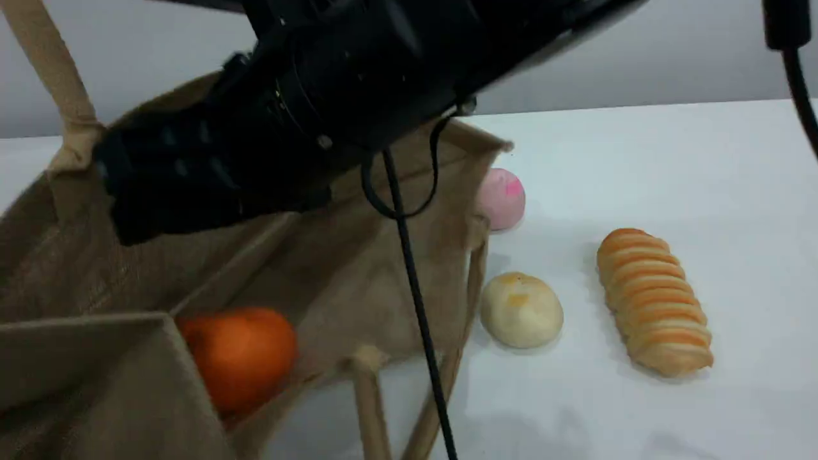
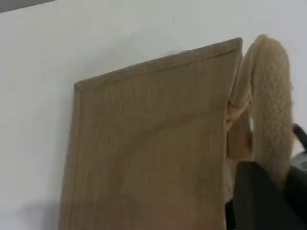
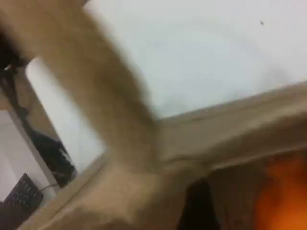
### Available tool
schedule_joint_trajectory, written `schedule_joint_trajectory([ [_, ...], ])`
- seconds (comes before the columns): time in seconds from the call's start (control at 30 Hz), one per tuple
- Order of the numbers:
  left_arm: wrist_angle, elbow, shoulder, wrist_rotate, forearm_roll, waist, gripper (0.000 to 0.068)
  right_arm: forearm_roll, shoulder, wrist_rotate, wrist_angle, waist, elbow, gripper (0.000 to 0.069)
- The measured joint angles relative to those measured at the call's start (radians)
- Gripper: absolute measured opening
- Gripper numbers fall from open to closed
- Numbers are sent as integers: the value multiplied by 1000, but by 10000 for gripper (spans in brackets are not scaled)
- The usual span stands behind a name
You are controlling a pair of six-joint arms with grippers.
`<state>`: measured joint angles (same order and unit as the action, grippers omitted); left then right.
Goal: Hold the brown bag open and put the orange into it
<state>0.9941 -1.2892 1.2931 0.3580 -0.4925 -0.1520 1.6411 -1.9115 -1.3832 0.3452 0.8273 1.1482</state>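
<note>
Tan woven jute fills the left half of the scene: the brown bag (image 1: 358,268) stands open on the white counter (image 1: 671,160), its mouth gaping toward the camera, and the orange (image 1: 239,354) lies inside it, on the near left of the bag's floor, partly behind a folded near wall. One beige handle (image 1: 54,76) rises at the far left and another hangs at the near side. A black arm reaches over the bag's mouth from the far edge; its right tool is hidden in the scene, and the blurred right wrist view shows only bag cloth, a handle and the orange (image 3: 283,201) just below, so whether that tool is released or clenched I cannot tell. The left tool (image 2: 261,201) is clenched on the bag's thick handle (image 2: 271,105), beside the bag's flat side wall. To the right of the bag lie a pink ball (image 1: 501,198), a pale bun (image 1: 521,310) and a striped bread loaf (image 1: 652,300), all apart.
</note>
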Motion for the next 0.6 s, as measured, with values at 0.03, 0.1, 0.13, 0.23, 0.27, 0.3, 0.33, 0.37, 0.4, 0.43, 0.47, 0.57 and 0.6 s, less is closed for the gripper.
schedule_joint_trajectory([
  [0.03, -3, 0, 0, 0, 3, 0, 91, -11, 11, 5, -1, 0, 0, 456],
  [0.1, -13, 0, 0, 0, 19, 0, 91, -44, 34, 24, -4, 0, 0, 463],
  [0.13, -16, 0, 0, 0, 23, 0, 91, -66, 49, 42, -5, 0, 0, 463],
  [0.23, -26, 0, 1, 0, 23, 0, 91, -164, 106, 115, 0, 0, 0, 463],
  [0.27, -29, 2, 1, 1, 23, 0, 91, -194, 131, 143, 0, 0, 0, 463],
  [0.3, -32, 4, 1, 1, 22, 0, 91, -239, 158, 180, 2, 0, 0, 463],
  [0.33, -39, 10, 1, 1, 22, 0, 91, -286, 181, 222, 9, 0, 0, 463],
  [0.37, -44, 16, 1, 1, 20, 0, 91, -339, 211, 268, 17, 0, 0, 463],
  [0.4, -49, 24, 1, 1, 17, 0, 91, -383, 242, 308, 29, 0, 0, 463],
  [0.43, -55, 31, 2, 1, 14, 0, 91, -441, 269, 358, 43, 0, 0, 463],
  [0.47, -64, 39, 2, 1, 12, 0, 91, -499, 303, 412, 61, 0, 0, 463],
  [0.57, -95, 65, 2, 1, -2, 0, 91, -679, 398, 575, 126, 0, 0, 463],
  [0.6, -107, 77, 2, 1, -8, 0, 91, -743, 432, 635, 155, 0, 0, 463],
])
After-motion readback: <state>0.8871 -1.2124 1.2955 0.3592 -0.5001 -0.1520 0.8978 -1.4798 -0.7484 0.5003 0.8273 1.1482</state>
